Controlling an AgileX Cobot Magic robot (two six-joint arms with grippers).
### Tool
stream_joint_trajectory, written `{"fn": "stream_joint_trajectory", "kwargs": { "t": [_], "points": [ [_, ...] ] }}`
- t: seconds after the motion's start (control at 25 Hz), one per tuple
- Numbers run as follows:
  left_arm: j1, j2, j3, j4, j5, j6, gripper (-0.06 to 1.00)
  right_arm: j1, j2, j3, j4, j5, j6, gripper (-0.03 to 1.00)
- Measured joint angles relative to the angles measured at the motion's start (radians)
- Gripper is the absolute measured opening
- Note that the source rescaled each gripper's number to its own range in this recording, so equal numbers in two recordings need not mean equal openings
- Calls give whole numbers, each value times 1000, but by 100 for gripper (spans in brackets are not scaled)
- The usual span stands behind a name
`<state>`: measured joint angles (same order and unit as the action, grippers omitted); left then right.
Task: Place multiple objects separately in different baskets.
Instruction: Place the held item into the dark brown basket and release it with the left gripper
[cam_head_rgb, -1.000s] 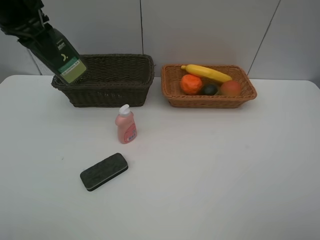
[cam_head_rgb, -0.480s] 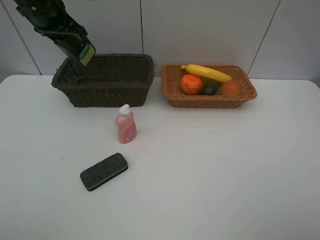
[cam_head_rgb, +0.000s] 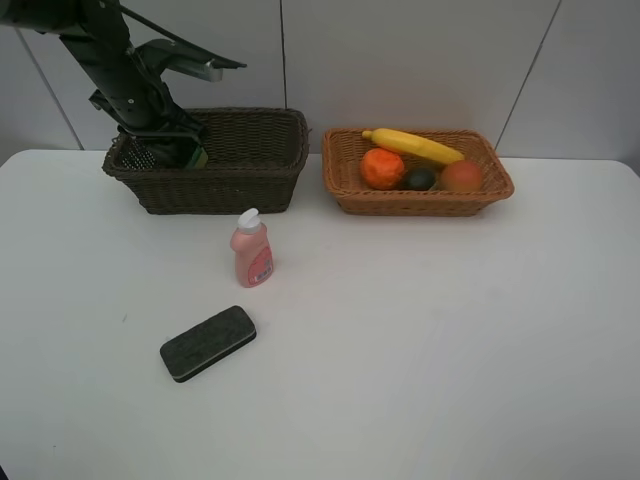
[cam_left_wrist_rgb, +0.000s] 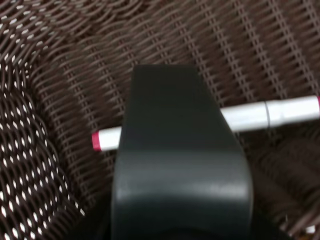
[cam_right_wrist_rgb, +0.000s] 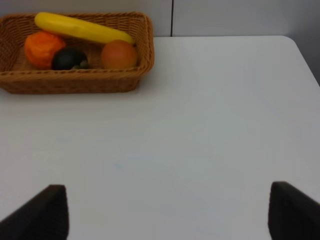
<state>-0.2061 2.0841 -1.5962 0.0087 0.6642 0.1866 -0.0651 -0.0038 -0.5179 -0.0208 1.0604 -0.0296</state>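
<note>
Dark green pump bottle (cam_head_rgb: 193, 157), smooth glossy plastic, is down inside the left end of the dark brown basket (cam_head_rgb: 225, 190), a deep rectangular one of tight wicker weave. Left gripper (cam_head_rgb: 170, 148) is clamped on the bottle; fingers are hidden behind its body in the left wrist view. On the basket's woven floor past the bottle lies the white marker (cam_left_wrist_rgb: 270, 114), a slim cylinder with a pink tip, partly hidden by the bottle. Just right of this basket is the light orange-tan basket (cam_head_rgb: 415, 203), shallower, holding a curved yellow banana (cam_head_rgb: 412, 146), a bumpy orange (cam_head_rgb: 382, 168), a dark mangosteen (cam_head_rgb: 419, 179) and a smooth red-orange round fruit (cam_head_rgb: 461, 176). On the matte white table (cam_head_rgb: 450, 340) in front, the small pink bottle (cam_head_rgb: 251, 255) stands upright with a white cap; nearer, the black felt eraser (cam_head_rgb: 208, 343) lies flat, an oblong with rounded ends. Right gripper (cam_right_wrist_rgb: 172, 212) has its jaws spread wide, empty, above bare tabletop.
</note>
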Motion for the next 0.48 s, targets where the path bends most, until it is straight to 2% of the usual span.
{"fn": "stream_joint_trajectory", "kwargs": {
  "t": [0.48],
  "points": [
    [1,-1,0,-15,-19,-14,16,0,0,0,0,0,0,100]
  ]
}}
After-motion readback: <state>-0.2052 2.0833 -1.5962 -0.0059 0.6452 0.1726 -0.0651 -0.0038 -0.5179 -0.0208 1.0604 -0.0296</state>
